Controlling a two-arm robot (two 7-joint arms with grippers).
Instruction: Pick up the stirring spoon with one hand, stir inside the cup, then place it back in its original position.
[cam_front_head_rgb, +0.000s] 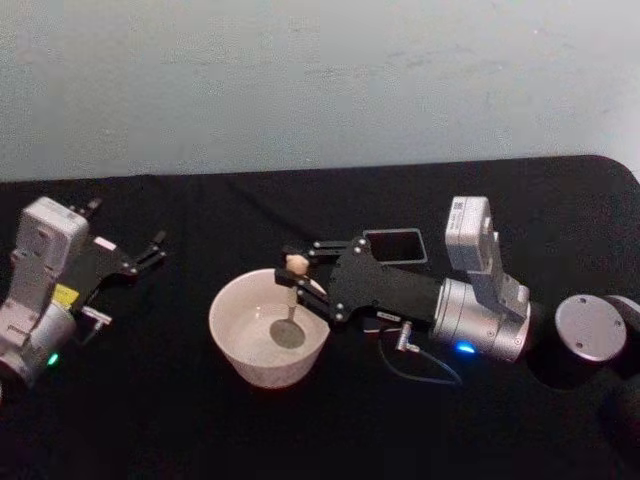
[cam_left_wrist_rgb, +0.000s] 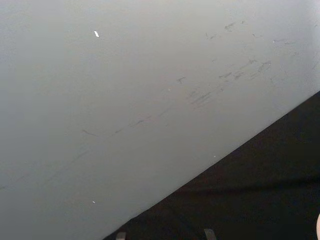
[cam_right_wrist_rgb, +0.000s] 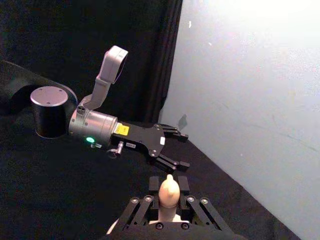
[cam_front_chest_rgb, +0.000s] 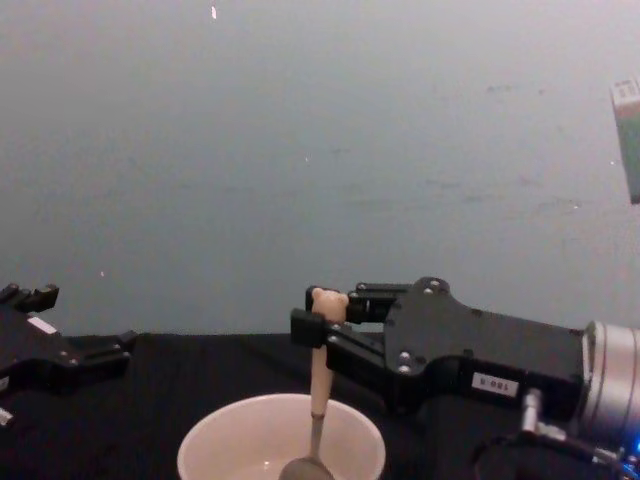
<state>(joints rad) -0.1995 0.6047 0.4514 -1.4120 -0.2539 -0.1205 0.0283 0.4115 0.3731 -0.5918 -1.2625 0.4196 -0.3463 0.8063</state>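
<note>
Screening the holder (cam_front_head_rgb: 396, 246): right gripper (cam_front_head_rgb: 298, 275), spoon (cam_front_head_rgb: 291, 300) in cup (cam_front_head_rgb: 224, 306).

holder (cam_front_head_rgb: 396, 246): partly behind right gripper (cam_front_head_rgb: 295, 272) | cup (cam_front_chest_rgb: 238, 438): base cut off, chest view

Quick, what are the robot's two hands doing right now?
Left black two-fingered gripper: open, holding nothing.
Right black two-fingered gripper: closed on the slim beige-handled metal spoon.

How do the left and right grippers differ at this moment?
The right gripper is shut on the stirring spoon, holding it upright; the left gripper is open and empty. The right gripper is over the cup, the spoon's bowl inside it; the left gripper sits off to the cup's left, apart from it. Both are black, two-fingered, on silver wrists.
</note>
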